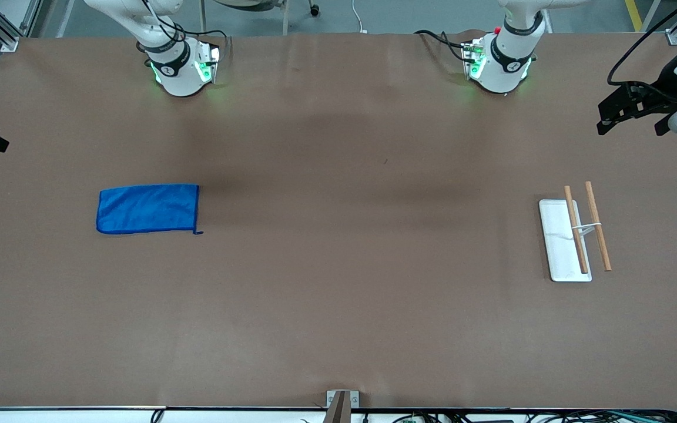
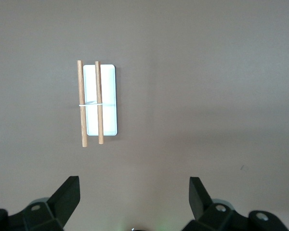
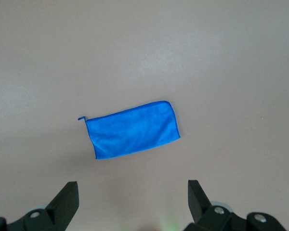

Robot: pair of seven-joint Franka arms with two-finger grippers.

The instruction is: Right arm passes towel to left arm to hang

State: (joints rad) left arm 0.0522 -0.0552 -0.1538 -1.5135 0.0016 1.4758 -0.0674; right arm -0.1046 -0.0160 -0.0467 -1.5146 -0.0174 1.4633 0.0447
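Looking down, I see the towel lying flat on the bench, toward the right arm's end, well apart from the rack. Right tool hangs open over the towel; left tool hangs open over the bench near the rack.

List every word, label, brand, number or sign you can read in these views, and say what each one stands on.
None can be read.
The towel, the white rack base and its wooden rods carry no text.
A small dark mark on each arm's base band is too small to read: right arm, left arm.
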